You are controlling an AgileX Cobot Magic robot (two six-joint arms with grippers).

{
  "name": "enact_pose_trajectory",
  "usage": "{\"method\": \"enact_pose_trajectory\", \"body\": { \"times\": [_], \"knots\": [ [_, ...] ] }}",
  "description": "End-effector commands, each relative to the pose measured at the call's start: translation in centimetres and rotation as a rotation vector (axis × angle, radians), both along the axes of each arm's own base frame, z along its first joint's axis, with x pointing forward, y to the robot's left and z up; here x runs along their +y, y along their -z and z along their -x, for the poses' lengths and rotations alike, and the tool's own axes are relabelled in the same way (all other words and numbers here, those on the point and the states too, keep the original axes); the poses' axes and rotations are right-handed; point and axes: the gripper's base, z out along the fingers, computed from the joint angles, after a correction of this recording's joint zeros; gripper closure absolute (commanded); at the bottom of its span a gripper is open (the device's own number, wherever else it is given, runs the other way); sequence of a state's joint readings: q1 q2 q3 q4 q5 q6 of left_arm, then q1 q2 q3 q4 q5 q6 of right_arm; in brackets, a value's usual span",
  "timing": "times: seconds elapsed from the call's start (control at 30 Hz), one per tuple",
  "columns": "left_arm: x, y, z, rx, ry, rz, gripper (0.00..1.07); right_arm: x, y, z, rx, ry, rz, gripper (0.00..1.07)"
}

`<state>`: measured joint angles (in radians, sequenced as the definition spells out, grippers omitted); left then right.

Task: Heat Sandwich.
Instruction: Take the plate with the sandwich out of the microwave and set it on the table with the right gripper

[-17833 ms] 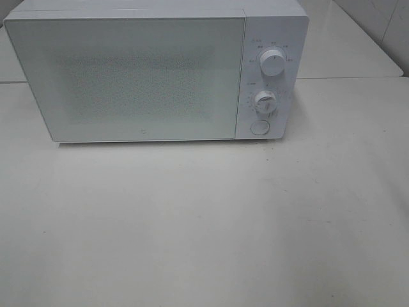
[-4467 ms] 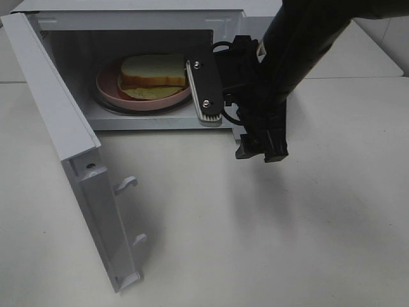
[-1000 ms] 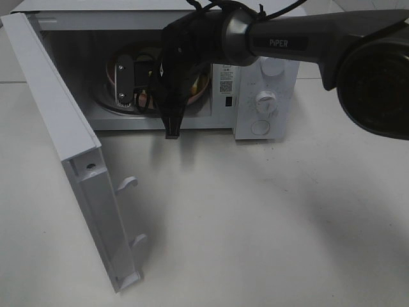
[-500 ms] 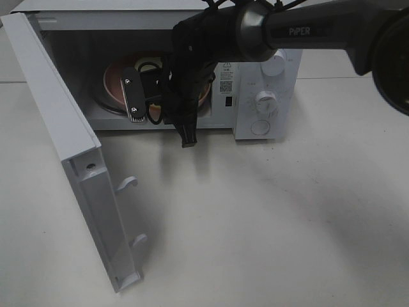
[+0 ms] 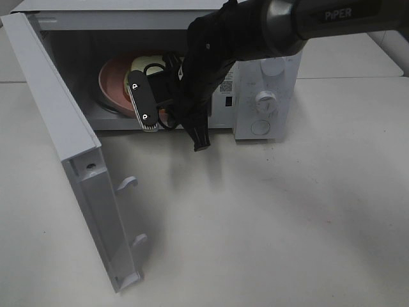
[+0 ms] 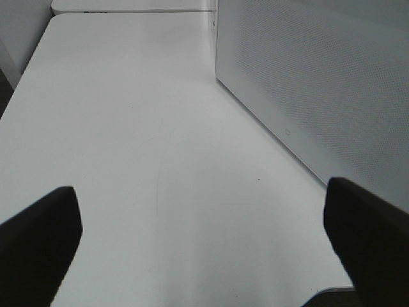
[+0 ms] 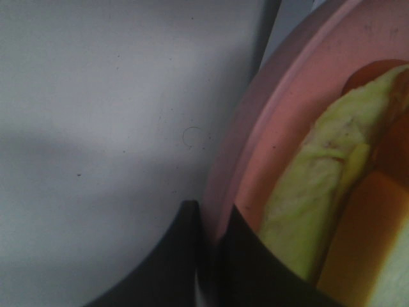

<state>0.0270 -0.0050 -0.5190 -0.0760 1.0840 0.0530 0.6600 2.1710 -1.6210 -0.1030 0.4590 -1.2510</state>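
Pinching the rim of the pink plate (image 7: 255, 128), the right gripper (image 7: 209, 256) has its two dark fingers (image 7: 179, 256) drawn nearly together, one on the outside of the rim and one on the inside, with only the plate edge between them. In the overhead view this gripper (image 5: 150, 105) sits at the mouth of the microwave (image 5: 268, 83), whose door (image 5: 70, 160) stands swung open to one side. The plate (image 5: 115, 80) is tilted up inside the cavity, raised at the gripped edge.

Sandwich (image 7: 313, 192): lies on the plate, just inside the rim beside the gripped spot. A pale yellow-green lettuce edge shows, with orange-brown bread crust next to it. Its long axis runs roughly along the plate rim, away from the fingers. Overhead, only a pale sliver (image 5: 144, 62) shows deeper in the cavity, behind the gripper; the rest is hidden by the arm.

Left gripper (image 6: 204, 256): fingers spread wide, holding nothing, over bare tabletop (image 6: 128, 128) beside the microwave door's outer face (image 6: 319, 83).
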Motion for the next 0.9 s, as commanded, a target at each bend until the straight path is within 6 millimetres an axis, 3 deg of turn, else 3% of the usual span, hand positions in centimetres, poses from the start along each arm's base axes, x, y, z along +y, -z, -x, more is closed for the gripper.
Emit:
{"method": "enact_pose_trajectory", "body": {
  "times": [0.03, 0.6, 0.9],
  "knots": [
    [-0.1, -0.1, 0.2, -0.028, 0.006, 0.005, 0.09, -0.6, -1.8, 0.4, -0.051, -0.028, -0.017, 1.07],
    [-0.1, -0.1, 0.2, -0.026, 0.006, 0.005, 0.09, -2.7, -3.5, 4.2, -0.041, -0.191, 0.018, 1.07],
    [-0.1, -0.1, 0.2, -0.026, 0.006, 0.005, 0.09, -4.8, -4.5, 7.2, -0.039, -0.236, 0.026, 1.07]
  ]
}}
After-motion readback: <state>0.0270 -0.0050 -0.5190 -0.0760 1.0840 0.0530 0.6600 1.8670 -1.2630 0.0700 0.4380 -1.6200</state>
